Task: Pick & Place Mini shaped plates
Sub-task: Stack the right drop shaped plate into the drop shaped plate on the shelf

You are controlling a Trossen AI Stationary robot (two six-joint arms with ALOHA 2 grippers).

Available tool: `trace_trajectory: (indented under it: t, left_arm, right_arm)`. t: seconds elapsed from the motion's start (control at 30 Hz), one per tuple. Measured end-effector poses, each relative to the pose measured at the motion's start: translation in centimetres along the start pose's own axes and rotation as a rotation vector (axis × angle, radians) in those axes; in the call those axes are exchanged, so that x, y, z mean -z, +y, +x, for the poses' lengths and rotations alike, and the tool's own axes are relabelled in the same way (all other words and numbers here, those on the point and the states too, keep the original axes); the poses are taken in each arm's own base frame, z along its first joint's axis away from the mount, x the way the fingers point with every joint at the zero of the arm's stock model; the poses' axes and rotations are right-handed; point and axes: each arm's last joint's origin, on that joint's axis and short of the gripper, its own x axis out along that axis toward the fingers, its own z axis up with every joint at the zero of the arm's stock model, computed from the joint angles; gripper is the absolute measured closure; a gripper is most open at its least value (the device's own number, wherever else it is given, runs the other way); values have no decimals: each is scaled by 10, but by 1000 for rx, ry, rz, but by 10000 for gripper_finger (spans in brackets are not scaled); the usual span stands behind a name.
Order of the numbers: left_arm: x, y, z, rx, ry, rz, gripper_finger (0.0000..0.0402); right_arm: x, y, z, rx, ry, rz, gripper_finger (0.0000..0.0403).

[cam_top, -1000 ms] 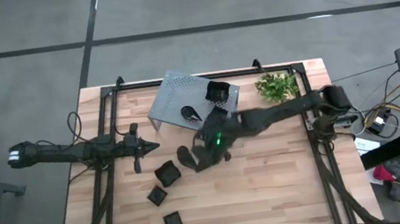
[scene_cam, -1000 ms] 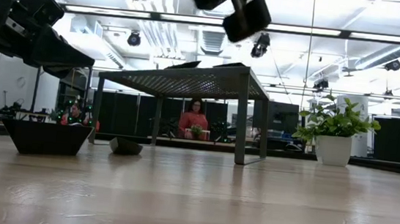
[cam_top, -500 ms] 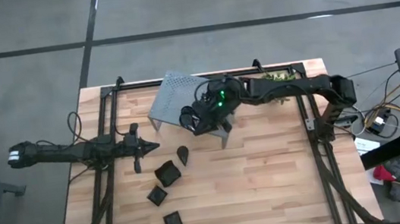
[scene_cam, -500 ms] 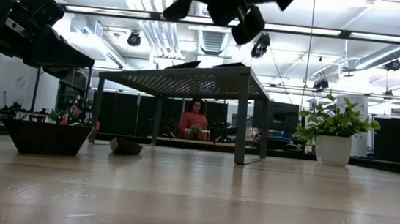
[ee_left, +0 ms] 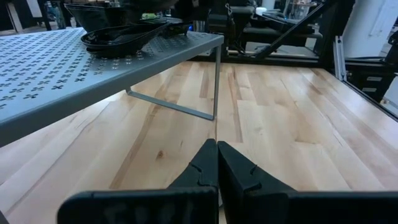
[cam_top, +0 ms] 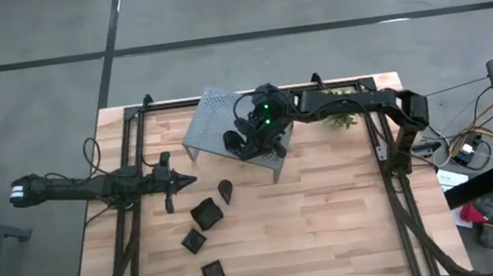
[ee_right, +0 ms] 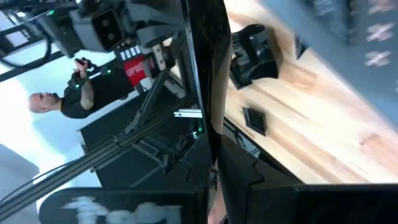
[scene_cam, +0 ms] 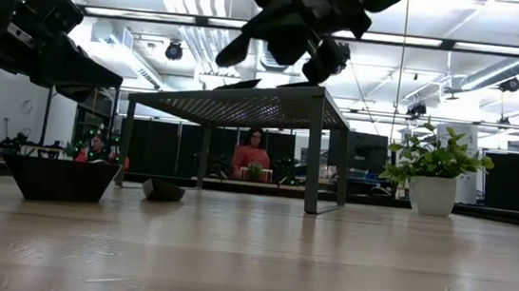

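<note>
Four small plates (cam_top: 206,214) on pale wood table (cam_top: 331,212) (ceiling-lit hall behind)

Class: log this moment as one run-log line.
right hand shut on teardrop plate | over grey shelf | left hand shut, table-left

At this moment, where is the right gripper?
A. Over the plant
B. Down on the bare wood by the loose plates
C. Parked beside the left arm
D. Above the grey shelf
D: in the high view the right gripper is over the grey shelf, and the low view shows it above the shelf top, not on it.
</note>
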Motion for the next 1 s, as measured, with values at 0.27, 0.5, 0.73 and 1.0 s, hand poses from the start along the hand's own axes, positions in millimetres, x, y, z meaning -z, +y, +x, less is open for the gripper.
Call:
trace_trajectory:
  t: [0.27,0.5,0.73,1.0]
  left_arm:
    - [0,0,0,0,1,0,401]
    - [0,0,0,0,2,0,401]
    - [0,0,0,0,1,0,401]
    - [0,0,0,0,0,0,401]
  right_arm:
    - [-9,-2,-1,-1,2,8,385]
    - [-15,-3,-3,-1,-12,21,385]
    - [-15,-3,-2,-4,-14,49,367]
    - [-16,-3,-3,-8,-30,75,345]
